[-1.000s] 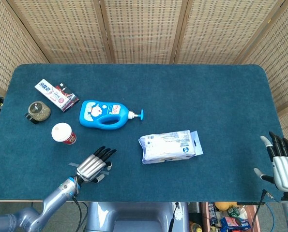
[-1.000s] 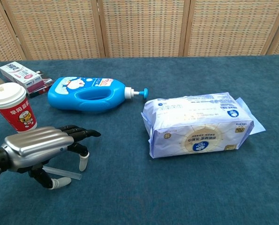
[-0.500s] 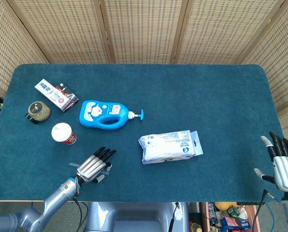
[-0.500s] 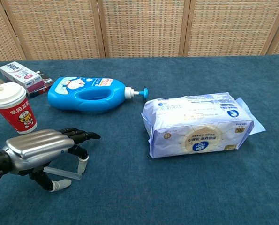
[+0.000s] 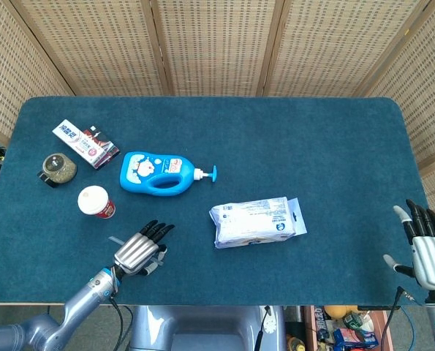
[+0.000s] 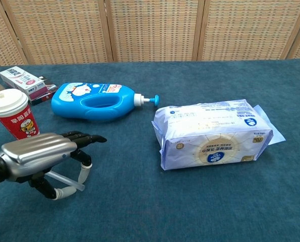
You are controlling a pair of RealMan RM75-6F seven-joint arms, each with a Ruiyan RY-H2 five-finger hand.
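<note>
My left hand (image 5: 138,251) hovers low over the near left part of the blue table. In the chest view the left hand (image 6: 36,154) pinches a thin clear straw (image 6: 64,180) between thumb and a finger, while its other fingers point right. One end of the straw (image 5: 113,240) pokes out to the left of the hand in the head view. A red paper cup with a white lid (image 5: 96,202) stands upright just behind the hand. My right hand (image 5: 425,248) is past the table's near right corner, fingers spread and holding nothing.
A blue pump bottle (image 5: 159,174) lies on its side, nozzle to the right. A white pack of wipes (image 5: 257,221) lies mid-table. At the far left are a small printed box (image 5: 82,142) and a round tin (image 5: 58,167). Woven screens stand behind the table.
My left hand has barely moved, but the straw has tilted a little. The right hand has not moved.
</note>
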